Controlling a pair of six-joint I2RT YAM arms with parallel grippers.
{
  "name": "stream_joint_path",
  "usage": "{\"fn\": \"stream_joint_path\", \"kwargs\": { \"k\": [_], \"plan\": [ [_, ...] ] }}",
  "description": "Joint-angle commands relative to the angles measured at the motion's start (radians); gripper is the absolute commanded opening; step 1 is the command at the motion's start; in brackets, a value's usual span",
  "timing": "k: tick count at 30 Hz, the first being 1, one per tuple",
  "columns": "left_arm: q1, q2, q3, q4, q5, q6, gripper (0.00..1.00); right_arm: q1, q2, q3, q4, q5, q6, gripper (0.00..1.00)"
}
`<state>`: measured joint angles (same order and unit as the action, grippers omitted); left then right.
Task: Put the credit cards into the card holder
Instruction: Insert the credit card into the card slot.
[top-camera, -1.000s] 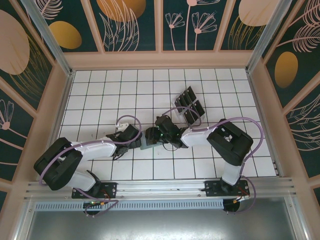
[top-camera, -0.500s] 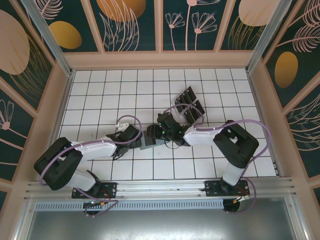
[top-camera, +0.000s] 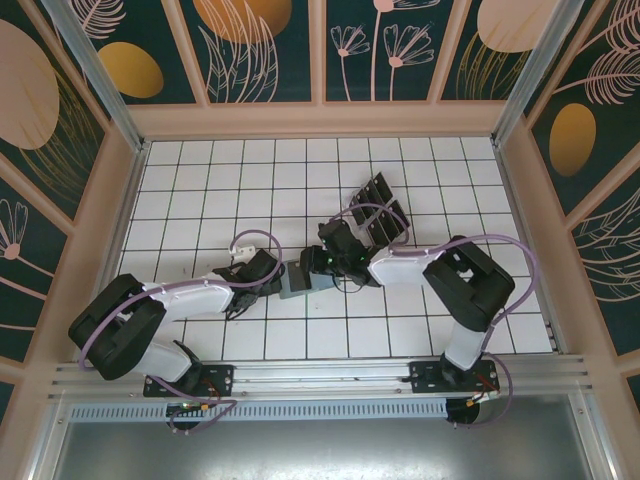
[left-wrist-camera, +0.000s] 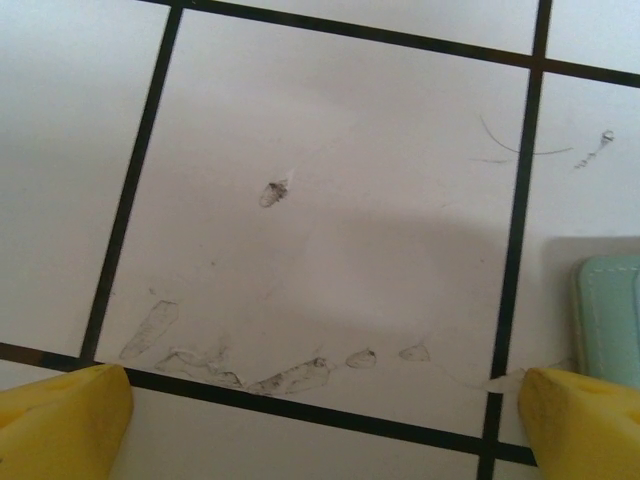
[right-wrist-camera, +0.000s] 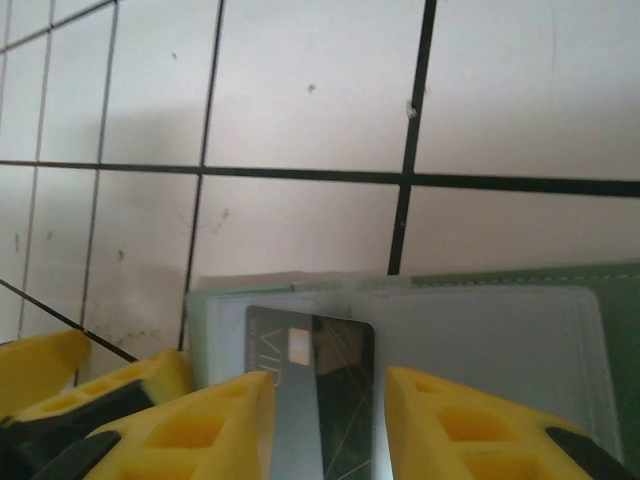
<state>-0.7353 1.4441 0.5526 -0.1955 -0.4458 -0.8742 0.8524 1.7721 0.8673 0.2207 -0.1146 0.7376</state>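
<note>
Right gripper (right-wrist-camera: 325, 430): low over the open card holder (right-wrist-camera: 600, 285), yellow fingers (right-wrist-camera: 210, 425) apart. One credit card (right-wrist-camera: 315, 360) lies face-up between them, dark and glossy with a small pale square near its far end. My fingers run along its two long edges, the left one overlapping the edge and the right one just beside it. Can't tell from the wrist view whether I'm actually pinching it or just bracketing it. The card's far end sits over the holder's clear pocket (right-wrist-camera: 480, 340), just short of the pocket's far edge; can't tell if it's under the plastic or on top.

From the top view, the right gripper (top-camera: 315, 270) reaches in from the right and the card holder (top-camera: 297, 281) lies flat on the white tiled table (top-camera: 200, 180), mid-table between my two wrists.

Left gripper (left-wrist-camera: 320, 425): fingers spread wide, nothing between them but bare, scuffed tile. A corner of the sage-green card holder (left-wrist-camera: 612, 320) shows just beside my right fingertip (left-wrist-camera: 585, 425); can't tell if they touch. In the top view the left gripper (top-camera: 270, 282) sits right at the holder's left edge.

The other credit cards (top-camera: 380, 212) stand tilted in rows in the clear slotted tray (top-camera: 352, 210), behind the right wrist and apart from the holder.
</note>
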Motion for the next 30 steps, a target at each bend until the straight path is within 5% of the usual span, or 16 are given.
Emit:
{"fn": "stream_joint_path", "kwargs": {
  "k": [1, 22, 28, 30],
  "plan": [
    [0.004, 0.029, -0.015, -0.061, -0.042, -0.031, 0.99, -0.001, 0.033, 0.024, 0.017, -0.02, -0.014, 0.34],
    [0.004, 0.096, -0.012, 0.005, -0.019, -0.018, 0.99, 0.028, 0.103, 0.075, 0.025, -0.048, 0.003, 0.15],
    [0.004, 0.11, -0.004, 0.007, -0.022, -0.013, 0.99, 0.043, 0.126, 0.092, 0.026, -0.069, 0.005, 0.17],
    [0.004, 0.111, -0.002, 0.005, -0.025, -0.011, 0.99, 0.043, 0.119, 0.087, 0.026, -0.064, 0.005, 0.27]
  ]
}}
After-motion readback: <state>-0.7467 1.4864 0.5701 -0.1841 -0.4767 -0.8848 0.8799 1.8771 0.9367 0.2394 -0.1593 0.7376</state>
